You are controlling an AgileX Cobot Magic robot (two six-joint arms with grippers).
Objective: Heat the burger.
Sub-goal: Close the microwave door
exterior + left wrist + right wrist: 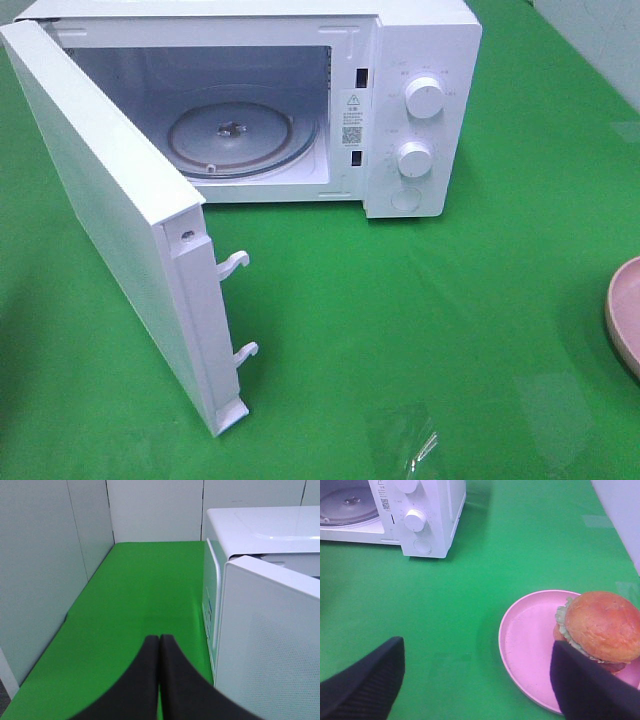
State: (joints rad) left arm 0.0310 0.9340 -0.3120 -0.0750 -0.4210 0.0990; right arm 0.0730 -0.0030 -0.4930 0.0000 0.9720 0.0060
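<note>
We see a white microwave point(420, 110) at the far edge of a green desk point(420, 330), its door point(110, 210) swung wide open and the glass turntable point(235, 137) bare. The burger point(600, 627) sits on a pink plate point(530, 645) near the desk's right edge. Our right gripper point(475, 680) hangs above the plate, fingers spread wide apart, one finger just beside the burger. Our left gripper point(159, 645) has its fingers pressed together, holding nothing, beside the microwave door.
</note>
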